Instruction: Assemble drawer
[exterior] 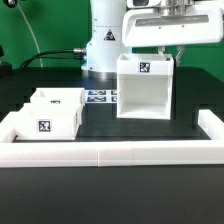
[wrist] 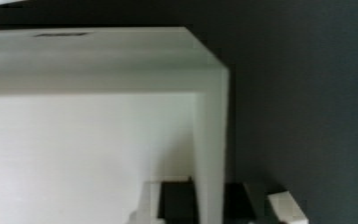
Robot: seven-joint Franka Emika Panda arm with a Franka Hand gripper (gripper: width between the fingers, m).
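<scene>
The drawer's tall white housing (exterior: 145, 95) stands upright on the black table, right of the middle, its open face toward the camera and a square tag on its top front. My gripper (exterior: 163, 50) reaches down onto its top right edge. In the wrist view the housing (wrist: 87, 130) fills the left part of the picture and my gripper (wrist: 211, 203) straddles one thin wall, with a dark finger (wrist: 174, 203) pressed against each side. Two small open-top trays, one nearer (exterior: 45, 122) and one behind it (exterior: 58, 100), sit at the exterior view's left.
A low white rim (exterior: 110, 152) edges the black table at the front and sides. The marker board (exterior: 100, 97) lies flat between the trays and the housing. The arm's white base (exterior: 103, 40) stands behind.
</scene>
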